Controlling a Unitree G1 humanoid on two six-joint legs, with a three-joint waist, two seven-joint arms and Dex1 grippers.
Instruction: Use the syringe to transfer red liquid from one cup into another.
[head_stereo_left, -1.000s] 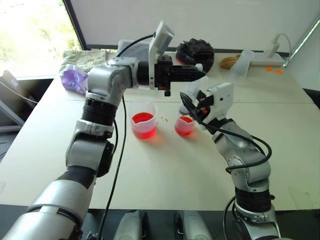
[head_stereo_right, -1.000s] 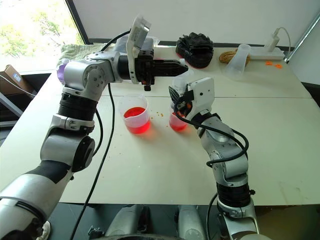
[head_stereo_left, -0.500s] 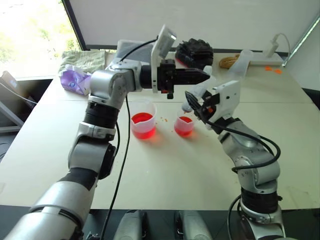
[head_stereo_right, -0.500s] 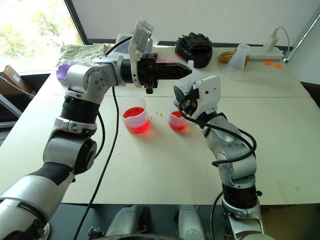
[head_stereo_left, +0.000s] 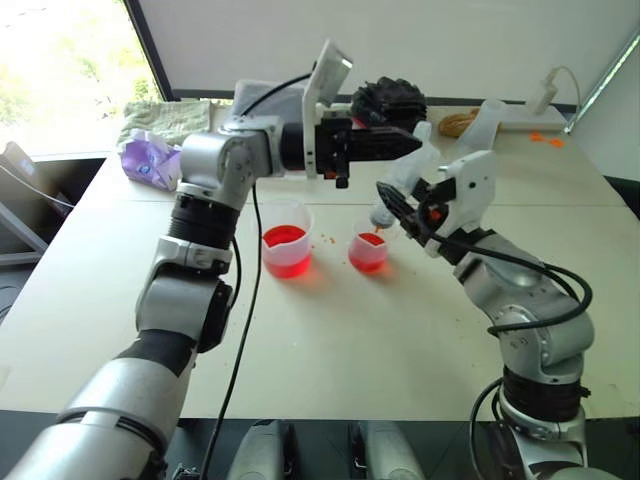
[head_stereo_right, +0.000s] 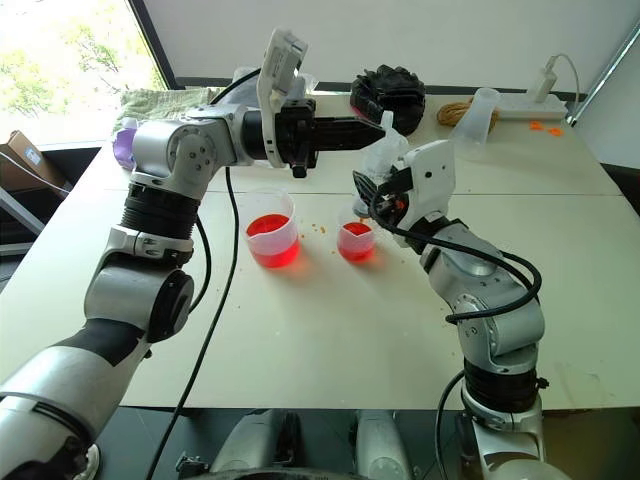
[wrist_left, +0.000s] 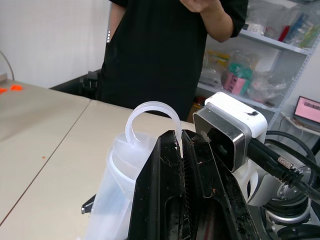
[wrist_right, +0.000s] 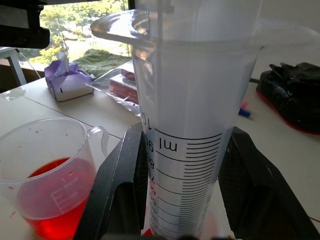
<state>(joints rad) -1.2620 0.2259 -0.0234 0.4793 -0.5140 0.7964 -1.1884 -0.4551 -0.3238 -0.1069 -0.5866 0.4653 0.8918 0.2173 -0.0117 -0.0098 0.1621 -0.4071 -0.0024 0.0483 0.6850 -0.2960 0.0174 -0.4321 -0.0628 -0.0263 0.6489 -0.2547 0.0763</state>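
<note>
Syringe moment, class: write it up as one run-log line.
right gripper: shut on syringe barrel | left gripper: shut on plunger ring | nozzle: over smaller cup | larger cup: holds red liquid

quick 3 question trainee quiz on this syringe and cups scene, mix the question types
1. True or false: the right tool grips the syringe by its barrel.
2. The syringe's orange tip is over which cup? A) larger cup B) smaller cup
3. Fill in: the left tool is shut on the syringe's ____ ring.

Key:
1. True.
2. B.
3. Plunger.
</note>
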